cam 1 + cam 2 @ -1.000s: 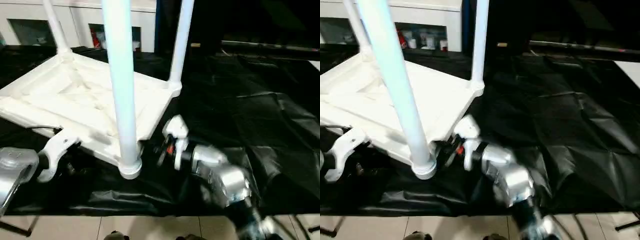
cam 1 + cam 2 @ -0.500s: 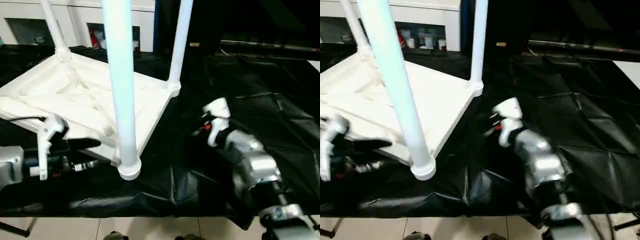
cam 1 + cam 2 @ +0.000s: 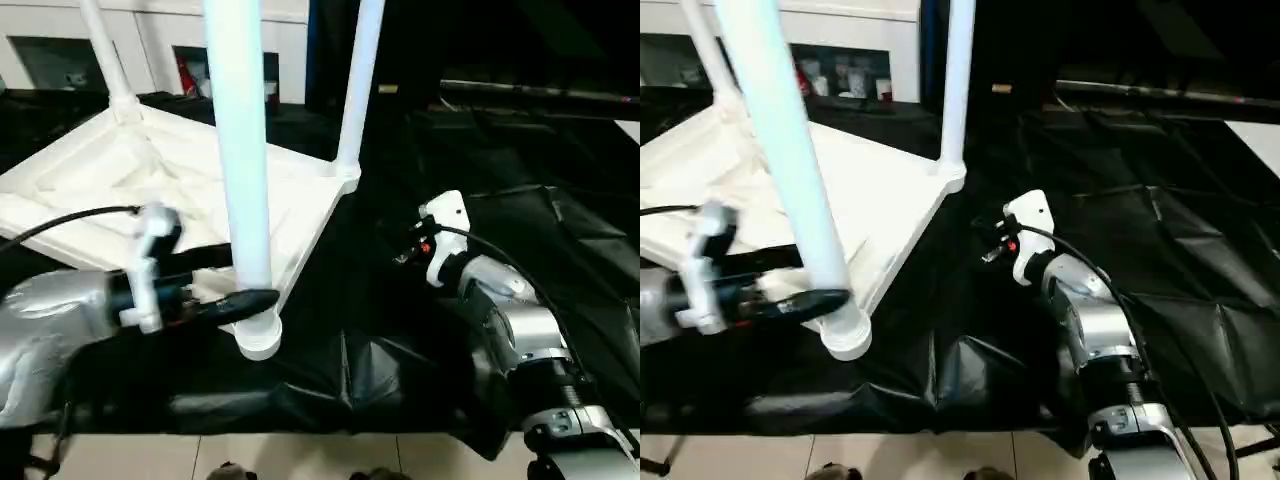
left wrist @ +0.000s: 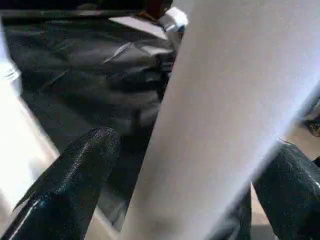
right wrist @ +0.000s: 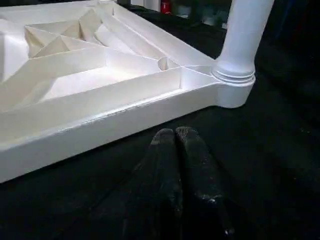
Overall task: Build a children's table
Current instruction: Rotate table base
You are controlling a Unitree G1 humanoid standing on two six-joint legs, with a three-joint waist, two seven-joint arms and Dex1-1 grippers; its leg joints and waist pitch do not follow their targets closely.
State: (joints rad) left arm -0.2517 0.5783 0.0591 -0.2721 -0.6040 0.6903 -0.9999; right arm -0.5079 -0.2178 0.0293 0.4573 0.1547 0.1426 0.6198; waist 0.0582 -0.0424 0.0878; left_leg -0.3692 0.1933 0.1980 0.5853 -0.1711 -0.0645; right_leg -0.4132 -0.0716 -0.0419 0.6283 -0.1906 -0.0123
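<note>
White plastic table top [image 3: 150, 190] lies upside down on black sheeting [image 3: 520, 200], w/ 3 legs [image 3: 240, 150] standing up from its corner sockets. Head views: left gripper [image 3: 225, 290] is spread wide around base of nearest leg; right gripper [image 3: 990, 250] hangs over the sheet, apart from the top. Left wrist view: 2 black fingers [image 4: 70, 180] flank that leg, 1 each side. Right wrist view: 2 fingers [image 5: 177, 165] pressed together, holding nothing, near top's rim & 1 leg.
</note>
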